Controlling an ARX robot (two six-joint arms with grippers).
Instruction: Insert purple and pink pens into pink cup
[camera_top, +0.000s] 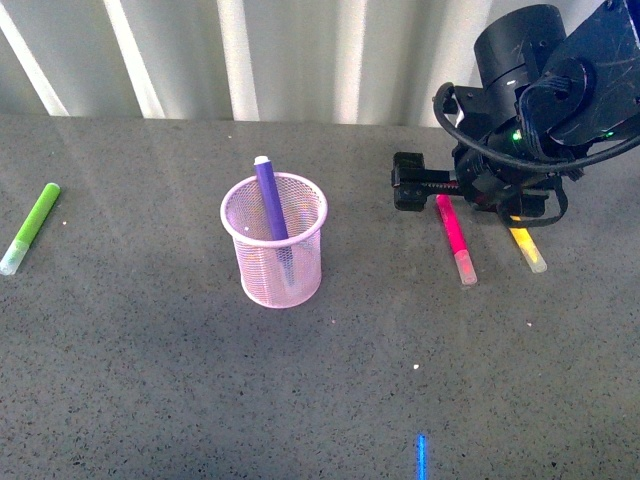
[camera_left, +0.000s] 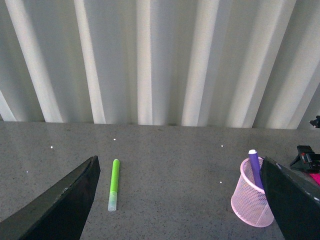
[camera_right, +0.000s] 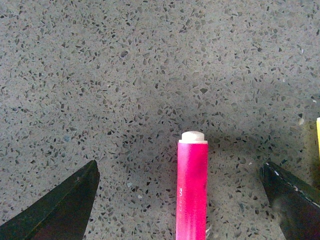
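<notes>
The pink cup (camera_top: 274, 240) stands upright mid-table, with the purple pen (camera_top: 269, 200) leaning inside it, capped tip down. The pink pen (camera_top: 455, 238) lies flat on the table to the right, clear cap toward me. My right gripper (camera_top: 465, 192) is open and low over the pen's far end. In the right wrist view the pink pen (camera_right: 192, 200) lies between the open jaws of the right gripper (camera_right: 180, 170), touching neither. My left gripper (camera_left: 178, 162) is open and empty, out of the front view. It looks toward the cup (camera_left: 250, 200) and the purple pen (camera_left: 255, 167).
A lime green marker (camera_top: 30, 228) lies at the far left, also in the left wrist view (camera_left: 114, 185). A yellow marker (camera_top: 528, 248) lies just right of the pink pen, partly under my right arm. A corrugated white wall runs along the table's back edge.
</notes>
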